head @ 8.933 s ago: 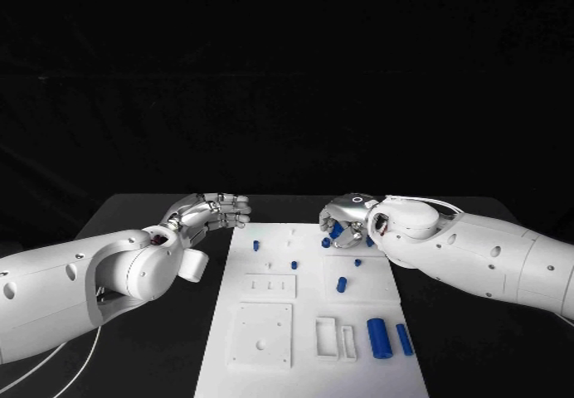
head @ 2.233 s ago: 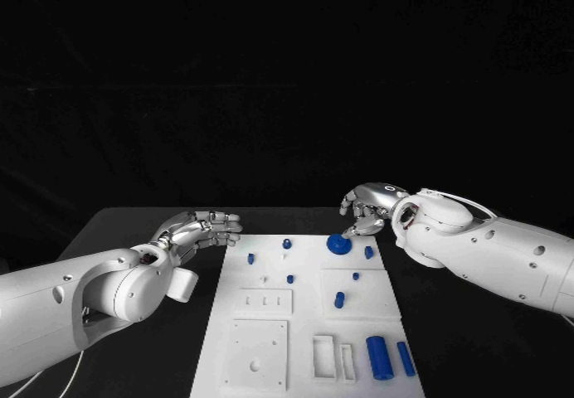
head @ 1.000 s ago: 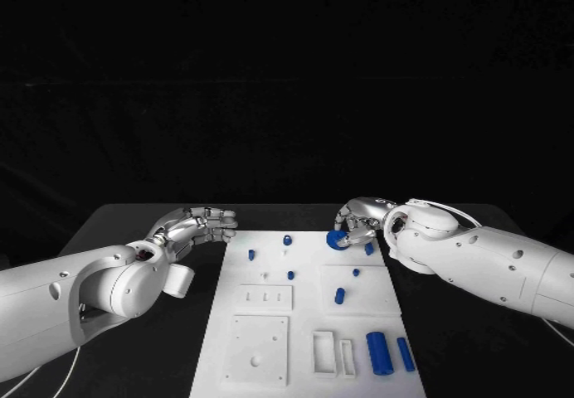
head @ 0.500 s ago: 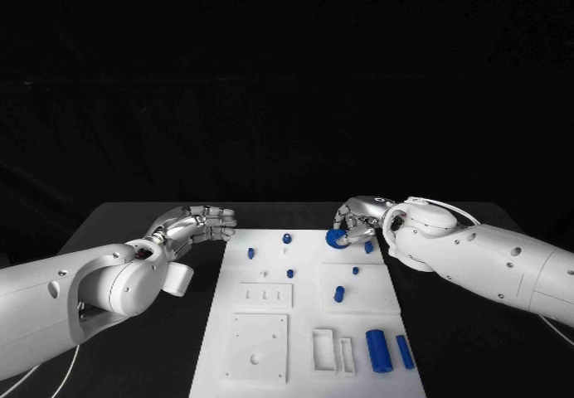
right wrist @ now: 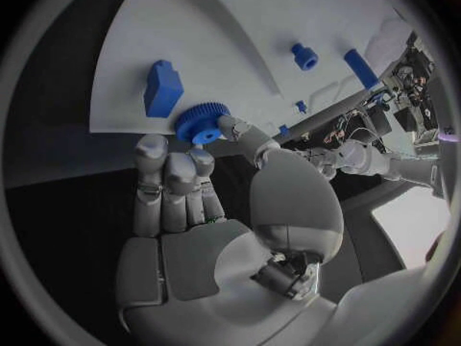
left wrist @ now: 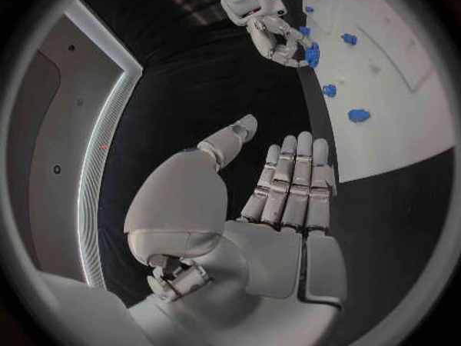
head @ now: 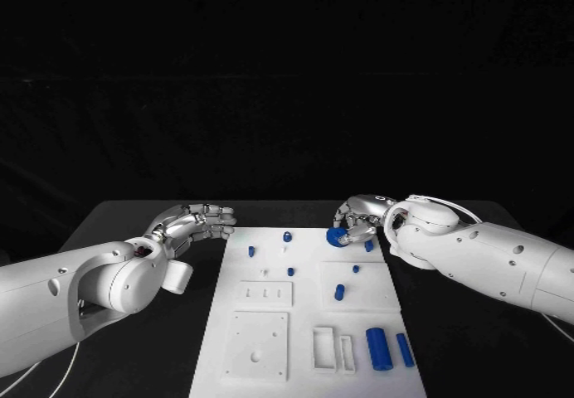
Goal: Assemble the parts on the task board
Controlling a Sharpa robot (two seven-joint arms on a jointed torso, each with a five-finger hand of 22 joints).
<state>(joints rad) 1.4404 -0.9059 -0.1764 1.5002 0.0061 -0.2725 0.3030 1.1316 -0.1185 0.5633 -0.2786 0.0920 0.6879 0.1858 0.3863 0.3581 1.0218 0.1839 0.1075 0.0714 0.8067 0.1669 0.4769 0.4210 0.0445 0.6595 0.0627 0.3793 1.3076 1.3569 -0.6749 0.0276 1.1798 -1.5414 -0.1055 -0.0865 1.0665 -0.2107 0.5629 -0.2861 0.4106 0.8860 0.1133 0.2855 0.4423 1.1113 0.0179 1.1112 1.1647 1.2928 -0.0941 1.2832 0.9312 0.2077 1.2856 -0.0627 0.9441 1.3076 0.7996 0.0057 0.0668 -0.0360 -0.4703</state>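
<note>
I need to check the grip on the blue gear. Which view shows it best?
The right wrist view: the blue gear sits close up, its teeth visible, pinched by the right hand. The head view shows it small and partly covered; the left wrist view, only a distant blue patch.

Board (head: 269, 332) white, table (head: 143, 217) black. Gear (right wrist: 199, 122), block (right wrist: 162, 88) and pegs (head: 379, 348) blue. Both hands silver: left hand (head: 199, 220), right hand (head: 357, 214); arms (head: 490, 261) white.

White task board (head: 305, 332) lies flat, bearing small blue parts (head: 338, 291); a blue, apparently toothed gear (head: 338, 237) sits at its far edge.
</note>
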